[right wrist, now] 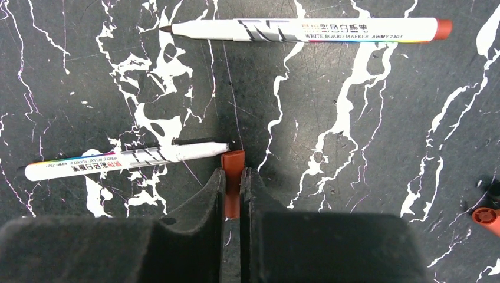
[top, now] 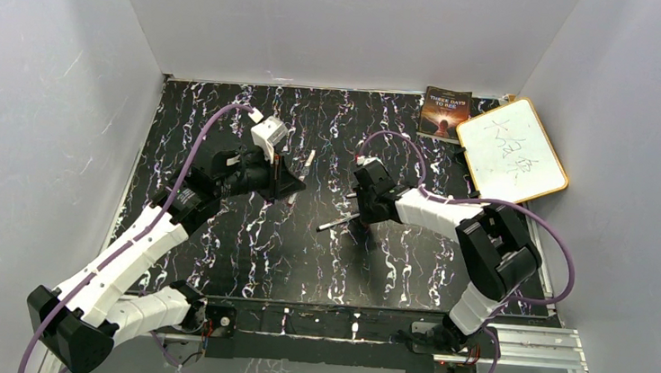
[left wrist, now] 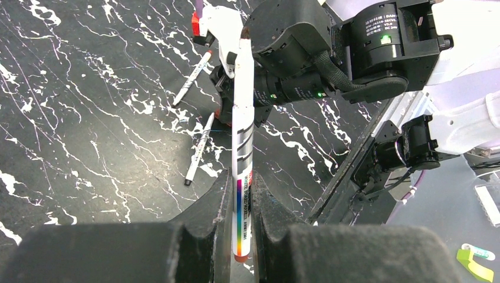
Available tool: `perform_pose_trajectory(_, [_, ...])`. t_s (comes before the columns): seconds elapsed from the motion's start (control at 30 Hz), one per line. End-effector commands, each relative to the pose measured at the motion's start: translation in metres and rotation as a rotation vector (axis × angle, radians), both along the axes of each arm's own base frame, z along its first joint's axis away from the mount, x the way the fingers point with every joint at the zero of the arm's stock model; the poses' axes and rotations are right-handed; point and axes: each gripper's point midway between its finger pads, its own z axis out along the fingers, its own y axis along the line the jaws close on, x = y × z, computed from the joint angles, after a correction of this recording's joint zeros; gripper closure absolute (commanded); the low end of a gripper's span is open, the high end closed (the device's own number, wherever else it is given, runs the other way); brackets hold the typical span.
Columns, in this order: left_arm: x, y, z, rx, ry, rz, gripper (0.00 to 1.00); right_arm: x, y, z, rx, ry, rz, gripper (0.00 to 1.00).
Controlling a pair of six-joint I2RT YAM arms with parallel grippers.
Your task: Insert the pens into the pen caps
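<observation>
A reddish-brown cap [right wrist: 232, 160] sits pinched between the closed fingers of the right gripper [right wrist: 233, 177], its front end poking out past the fingertips, low over the black marbled table [top: 239, 260]; whether it rests on the surface cannot be told. The grip on its rear half seems meant to leave the front free to receive a pen. Just beside the cap lies the tip of one loose pen [right wrist: 127, 158]. A second loose pen [right wrist: 306, 29] lies uncapped farther off, and what looks like another cap [right wrist: 487, 215] rests at the edge of the right wrist view. The left gripper [left wrist: 242, 183] is clamped on the third pen [left wrist: 242, 112] near its red-plugged rear, so most of the barrel juts toward the far side of the table, a hold that appears to keep the writing end clear for capping. Pen and cap are not yet joined; picking up the cap looks like the step in hand. A whiteboard [top: 511, 162] and a book [top: 444, 113] lie side by side at the far corner.
</observation>
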Motion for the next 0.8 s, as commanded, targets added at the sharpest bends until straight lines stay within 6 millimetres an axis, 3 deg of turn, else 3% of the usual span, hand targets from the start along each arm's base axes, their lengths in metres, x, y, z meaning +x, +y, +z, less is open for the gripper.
perform_pose_trajectory(0.0, [-0.006,-0.001,0.008,-0.033,0.001,-0.011,1.0,-0.001,0.002,0.012,0.024,-0.034,-0.002,1.0])
perform_pose_trajectory(0.17, [-0.002,-0.002,0.006,-0.09,0.041,0.045,1.0,0.013,0.012,0.07,0.137,-0.16,-0.031,1.0])
perform_pose_trajectory(0.37, [0.0,-0.023,0.019,-0.287,0.13,0.044,1.0,0.022,0.024,0.173,0.357,-0.39,-0.034,1.0])
perform_pose_trajectory(0.53, [-0.007,-0.03,0.042,-0.613,0.191,0.045,1.0,0.012,0.04,0.282,0.718,-0.618,-0.019,1.0])
perform_pose_trajectory(0.63, [-0.006,-0.027,0.045,-0.718,0.233,0.076,1.0,0.003,0.047,0.33,0.876,-0.702,0.023,1.0])
perform_pose_trajectory(0.77, [-0.01,-0.029,0.057,-0.808,0.251,0.04,1.0,-0.004,0.054,0.375,0.999,-0.782,0.078,1.0])
